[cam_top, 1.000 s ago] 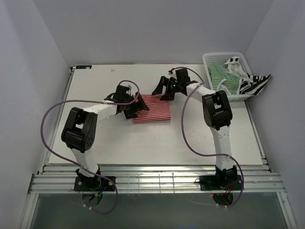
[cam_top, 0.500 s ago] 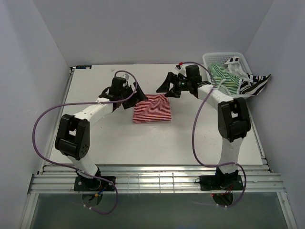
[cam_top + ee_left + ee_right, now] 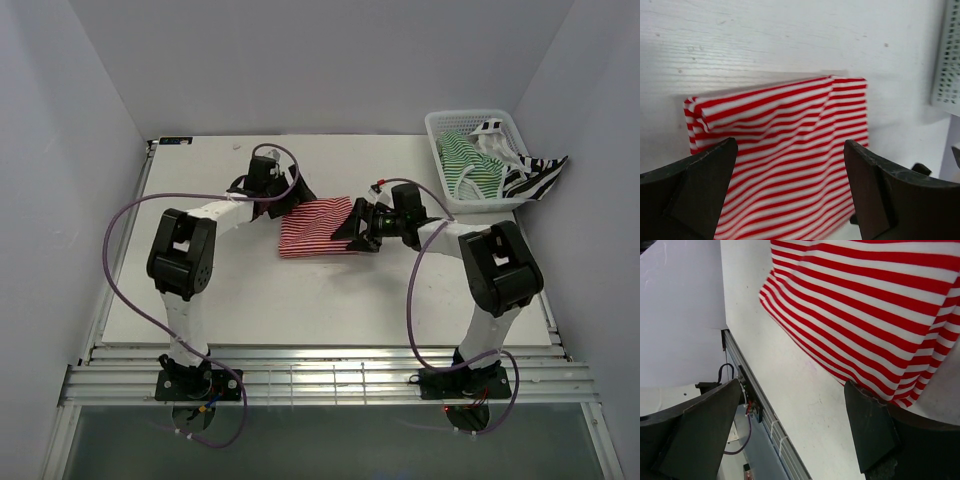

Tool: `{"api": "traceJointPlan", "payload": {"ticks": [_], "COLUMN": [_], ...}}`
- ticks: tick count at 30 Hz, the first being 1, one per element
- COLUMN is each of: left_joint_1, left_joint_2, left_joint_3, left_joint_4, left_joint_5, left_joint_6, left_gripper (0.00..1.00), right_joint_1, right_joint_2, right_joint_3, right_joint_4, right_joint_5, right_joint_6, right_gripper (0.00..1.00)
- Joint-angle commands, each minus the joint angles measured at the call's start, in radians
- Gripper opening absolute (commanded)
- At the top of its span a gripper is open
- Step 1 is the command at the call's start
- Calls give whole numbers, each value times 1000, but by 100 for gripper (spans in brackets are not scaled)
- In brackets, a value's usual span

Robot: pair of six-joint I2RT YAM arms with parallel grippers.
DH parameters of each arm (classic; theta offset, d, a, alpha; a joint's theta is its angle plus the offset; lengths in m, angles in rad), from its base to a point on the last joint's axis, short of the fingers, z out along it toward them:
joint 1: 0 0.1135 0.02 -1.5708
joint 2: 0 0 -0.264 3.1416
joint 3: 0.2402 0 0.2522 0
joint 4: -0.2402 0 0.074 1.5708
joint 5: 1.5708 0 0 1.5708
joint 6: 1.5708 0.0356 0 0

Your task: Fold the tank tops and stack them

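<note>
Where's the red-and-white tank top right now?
In the top view, the red-and-white tank top lies folded on the table, between the left gripper at its far-left corner and the right gripper at its right edge.

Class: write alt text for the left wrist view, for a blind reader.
A folded red-and-white striped tank top lies on a white table, framed by the open left fingers. A white lattice basket edges in at right.

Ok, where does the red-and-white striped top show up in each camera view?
Top external: red-and-white top, folded, mid-table.
Left wrist: red-and-white top, centre down to the lower edge.
Right wrist: red-and-white top, upper right.
Shared landmark: the white table beneath it in all three.
</note>
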Motion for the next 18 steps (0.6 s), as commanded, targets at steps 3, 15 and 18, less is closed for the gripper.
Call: {"api": "traceJointPlan", "payload": {"ticks": [3, 15, 18], "left_joint_1": [16, 32, 33], "left_joint_2": [104, 49, -10], "left_joint_3": [77, 109, 134], "left_joint_4": [-2, 1, -4], "left_joint_5": [-22, 4, 52], "left_joint_6": [7, 39, 58], "left_gripper": [98, 98, 98], "right_joint_1": [-5, -7, -5], "right_joint_2": [59, 71, 22], "right_joint_3": [-15, 7, 40], "right_joint_4": [114, -53, -107], "right_joint_5": [24, 118, 116], "right_joint_6": [29, -91, -135], "right_gripper": [90, 90, 90]}}
